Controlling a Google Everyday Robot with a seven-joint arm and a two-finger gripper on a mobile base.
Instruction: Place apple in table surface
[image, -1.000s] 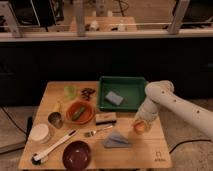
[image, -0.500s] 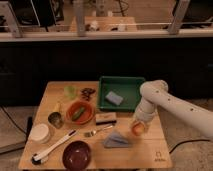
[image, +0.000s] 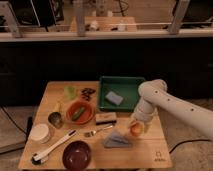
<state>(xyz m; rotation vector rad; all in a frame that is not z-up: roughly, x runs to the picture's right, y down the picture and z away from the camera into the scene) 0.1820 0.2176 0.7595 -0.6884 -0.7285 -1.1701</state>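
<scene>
1. The apple (image: 135, 129) is low over the right part of the table (image: 145, 155), at the tip of my gripper (image: 136, 126), just right of a grey cloth (image: 118, 141). I cannot tell whether it touches the wood.
2. My gripper points down over the apple. My arm (image: 172, 107) comes in from the right edge and bends at a white elbow above the tray's right end.
3. The green tray (image: 122, 86) lies behind the apple at the table's back edge, with a grey sponge (image: 113, 98) in it.
4. Left of the apple lie a small brown block (image: 105, 117) and a fork (image: 97, 132).
5. Further left is an orange plate (image: 79, 112) with something green on it, and a dark round thing (image: 55, 119) beside that.
6. Near the front edge stand a dark red bowl (image: 77, 154), a white brush (image: 52, 147) and a white cup (image: 39, 133).
</scene>
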